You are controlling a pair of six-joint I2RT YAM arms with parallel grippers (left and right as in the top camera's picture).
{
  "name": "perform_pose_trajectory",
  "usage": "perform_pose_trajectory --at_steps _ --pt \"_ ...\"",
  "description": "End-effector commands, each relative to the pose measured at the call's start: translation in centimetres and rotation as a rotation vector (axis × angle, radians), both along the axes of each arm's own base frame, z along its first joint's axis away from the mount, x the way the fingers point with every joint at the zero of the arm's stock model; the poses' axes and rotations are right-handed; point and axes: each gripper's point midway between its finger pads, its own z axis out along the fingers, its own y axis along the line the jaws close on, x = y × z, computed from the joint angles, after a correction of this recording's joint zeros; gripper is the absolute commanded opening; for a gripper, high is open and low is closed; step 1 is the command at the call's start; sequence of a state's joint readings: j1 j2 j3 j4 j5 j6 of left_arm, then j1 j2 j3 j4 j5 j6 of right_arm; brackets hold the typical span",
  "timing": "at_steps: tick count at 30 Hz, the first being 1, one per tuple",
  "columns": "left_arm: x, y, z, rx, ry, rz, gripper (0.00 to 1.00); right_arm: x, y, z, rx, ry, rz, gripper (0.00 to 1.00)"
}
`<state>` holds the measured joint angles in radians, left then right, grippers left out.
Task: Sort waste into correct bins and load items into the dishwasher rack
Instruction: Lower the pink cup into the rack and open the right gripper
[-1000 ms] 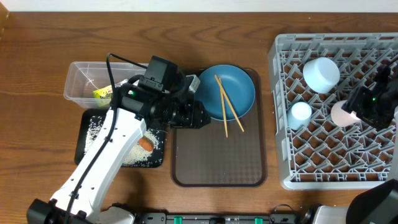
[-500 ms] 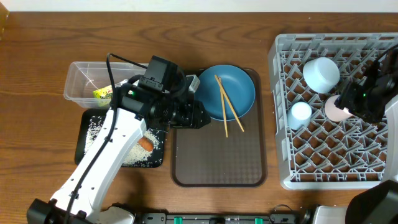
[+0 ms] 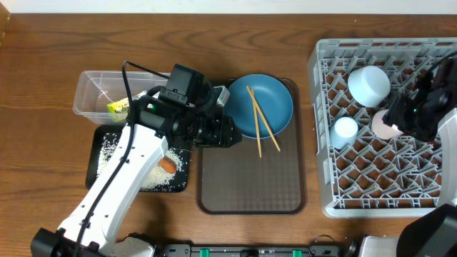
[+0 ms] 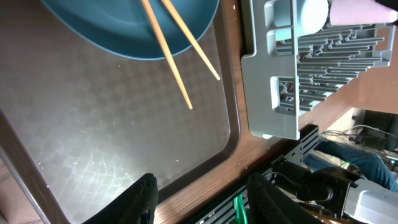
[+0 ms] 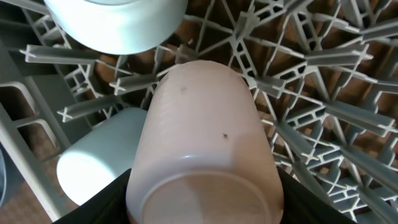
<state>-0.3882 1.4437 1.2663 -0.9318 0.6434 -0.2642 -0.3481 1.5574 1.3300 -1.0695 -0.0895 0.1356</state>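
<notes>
Wooden counter [image 3: 214,43], grey dishwasher rack [image 3: 325,193] at its right edge. White bowl [image 3: 369,84] and light blue cup [image 3: 345,130] sit in the rack's far-left part. Right claw [image 5: 202,205] grips the pale pink cup [image 5: 199,124], tilted just over the lattice beside them, not set down. Left claw [image 4: 199,199] is half-open and empty above the brown serving tray [image 3: 250,185]. Blue plate [image 3: 275,96] with chopsticks [image 3: 258,121] lies at that tray's far end, unloaded. Yellow-green wrapper [image 3: 118,108] is in the clear tub [image 3: 89,89]; rice [image 3: 151,177] and carrot [image 3: 167,165] are in the black tray [image 3: 93,175]. Judgement: past halfway; pink cup, plate and chopsticks remain.
</notes>
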Motion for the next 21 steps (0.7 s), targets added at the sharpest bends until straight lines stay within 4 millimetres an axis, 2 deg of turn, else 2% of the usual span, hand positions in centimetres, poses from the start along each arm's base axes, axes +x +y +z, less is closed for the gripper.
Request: perform_pose_trajectory --at_steps 1,16,20,21 --pt "-0.20 0.14 -0.51 0.017 0.002 -0.007 0.50 -0.03 0.26 0.05 0.001 -0.001 -0.012 0.01" --pt "-0.20 0.14 -0.50 0.017 0.002 -0.006 0.50 -0.62 0.20 -0.52 -0.004 0.026 -0.017 0.03" --pt "-0.20 0.14 -0.50 0.017 0.002 -0.006 0.50 -0.64 0.20 -0.64 -0.004 0.026 -0.017 0.08" --pt "-0.20 0.14 -0.50 0.017 0.002 -0.006 0.50 -0.64 0.20 -0.64 -0.004 0.026 -0.017 0.13"
